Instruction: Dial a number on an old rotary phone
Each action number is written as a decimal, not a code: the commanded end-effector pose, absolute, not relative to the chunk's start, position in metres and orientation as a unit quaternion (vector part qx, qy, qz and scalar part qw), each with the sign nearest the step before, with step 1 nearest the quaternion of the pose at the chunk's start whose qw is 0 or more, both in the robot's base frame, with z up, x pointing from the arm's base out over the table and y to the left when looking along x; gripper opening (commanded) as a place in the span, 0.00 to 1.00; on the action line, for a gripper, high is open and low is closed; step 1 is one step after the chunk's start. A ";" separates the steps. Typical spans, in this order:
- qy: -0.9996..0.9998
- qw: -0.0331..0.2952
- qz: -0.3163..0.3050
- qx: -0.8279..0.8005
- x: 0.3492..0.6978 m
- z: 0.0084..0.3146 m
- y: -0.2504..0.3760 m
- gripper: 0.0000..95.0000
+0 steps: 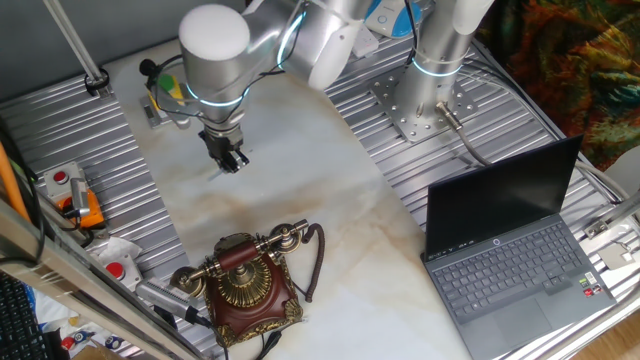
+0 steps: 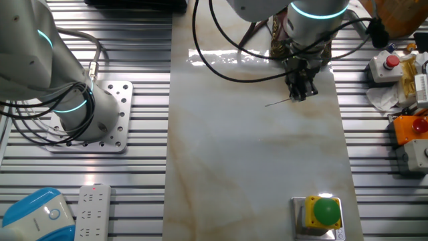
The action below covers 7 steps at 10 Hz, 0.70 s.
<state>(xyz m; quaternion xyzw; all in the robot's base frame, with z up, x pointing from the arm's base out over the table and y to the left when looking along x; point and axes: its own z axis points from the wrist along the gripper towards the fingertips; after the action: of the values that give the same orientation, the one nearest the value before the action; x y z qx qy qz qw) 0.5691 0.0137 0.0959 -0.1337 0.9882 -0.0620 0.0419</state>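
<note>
Gripper (image 1: 232,158) pinches a thin stick; phone (image 1: 243,282) sits well apart at 6 o'clock, near the table (image 1: 330,200) edge.

The pale marbled tabletop (image 1: 300,170) carries the old rotary phone (image 1: 245,282) near one edge, an open laptop (image 1: 515,255) beside it, and a green-buttoned yellow box (image 2: 321,214).

Item: our single arm (image 1: 300,40), silver-grey with lit cyan rings at the joints, rising from its bolted base (image 1: 425,95) and folding over to a downward-pointing wrist (image 1: 215,60). Our gripper (image 1: 232,158) is black, hanging vertically above the surface, apart from it. Jaws close together, with a thin stick-like piece (image 2: 277,102) jutting sideways from them.
</note>
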 end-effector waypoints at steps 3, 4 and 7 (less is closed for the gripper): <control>0.989 0.047 -0.067 -0.123 0.569 0.097 0.013 0.00; 0.990 0.048 -0.065 -0.119 0.569 0.097 0.013 0.00; 0.992 0.040 -0.075 -0.090 0.569 0.097 0.013 0.00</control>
<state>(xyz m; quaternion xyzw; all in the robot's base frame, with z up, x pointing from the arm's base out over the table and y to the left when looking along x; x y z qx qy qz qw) 0.5704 0.0151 0.0967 -0.0918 0.9927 -0.0691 0.0368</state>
